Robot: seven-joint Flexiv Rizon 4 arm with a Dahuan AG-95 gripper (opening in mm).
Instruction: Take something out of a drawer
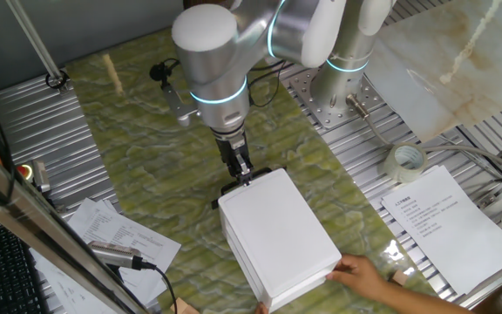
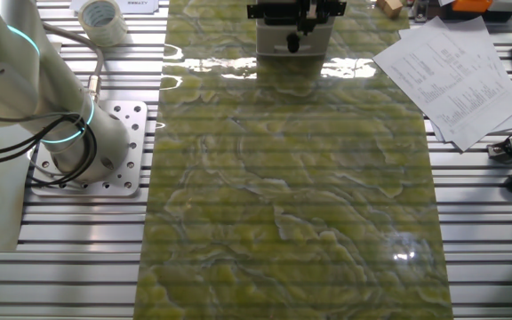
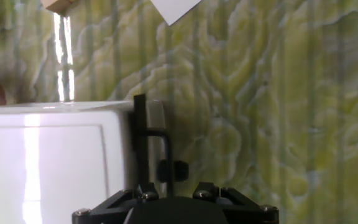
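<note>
The white cabinet [image 1: 277, 235] stands on the green mat, and its top tray drawer looks closed. The black bar handle [image 1: 236, 185] is on the front facing the arm. It also shows in the other fixed view [image 2: 278, 11] and in the hand view [image 3: 140, 137]. My gripper [image 1: 244, 169] is right at the handle, fingers pointing down onto it. I cannot tell whether the jaws are closed on the bar. Any wooden block inside the drawer is hidden.
A person's hand [image 1: 364, 275] rests on the cabinet's far corner. A tan block [image 2: 389, 7] lies beside the cabinet on that side. Papers [image 1: 447, 227] and a tape roll [image 1: 405, 162] lie on the slatted table to the right. A keyboard [image 1: 116, 255] lies at the left.
</note>
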